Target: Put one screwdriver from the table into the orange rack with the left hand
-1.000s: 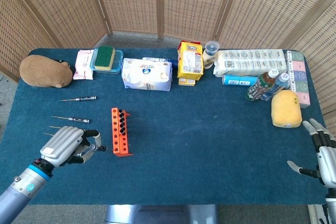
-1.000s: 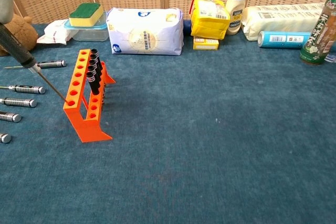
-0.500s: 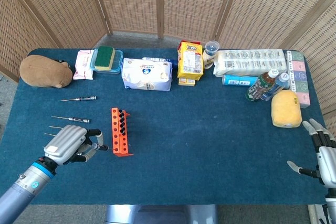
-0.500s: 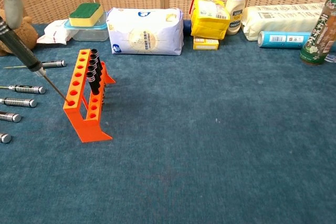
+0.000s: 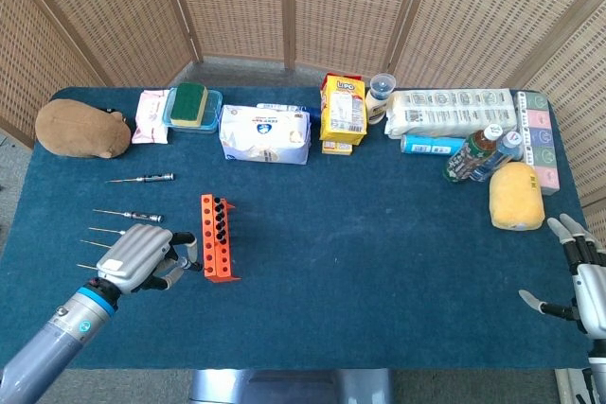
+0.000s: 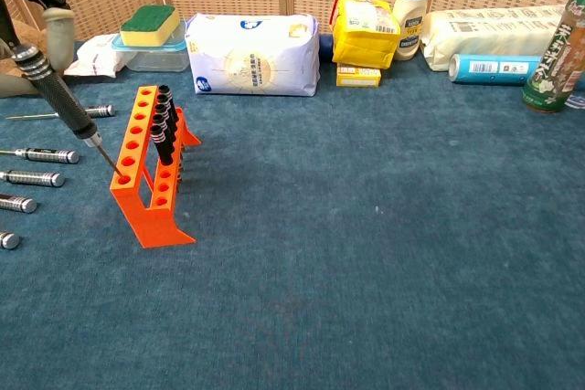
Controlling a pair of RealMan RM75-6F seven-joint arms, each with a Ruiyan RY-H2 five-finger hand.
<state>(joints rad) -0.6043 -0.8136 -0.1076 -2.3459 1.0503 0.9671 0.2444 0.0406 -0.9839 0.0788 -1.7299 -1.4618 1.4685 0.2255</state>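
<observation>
Left hand (image 5: pixel 142 254) grips a tilted screwdriver (image 6: pixel 57 96), tip at a hole of the orange rack (image 6: pixel 146 171).

The left hand (image 5: pixel 140 257) holds a screwdriver (image 6: pixel 57 97) tilted, its tip at a hole in the near end of the rack (image 6: pixel 146 171), which stands just right of the hand. Several more screwdrivers (image 6: pixel 163 130) stand upright in the rack's right-hand row. Loose screwdrivers (image 5: pixel 133 216) lie on the table (image 5: pixel 360 262) just left of and behind the hand. Well behind it, along the table's far edge, sit a plush toy (image 5: pixel 82 128), a sponge (image 5: pixel 189 98) on a container (image 5: pixel 194 120), and a tissue pack (image 5: pixel 265 133). The right hand (image 5: pixel 582 281) rests far to the right, at the table's near corner.
</observation>
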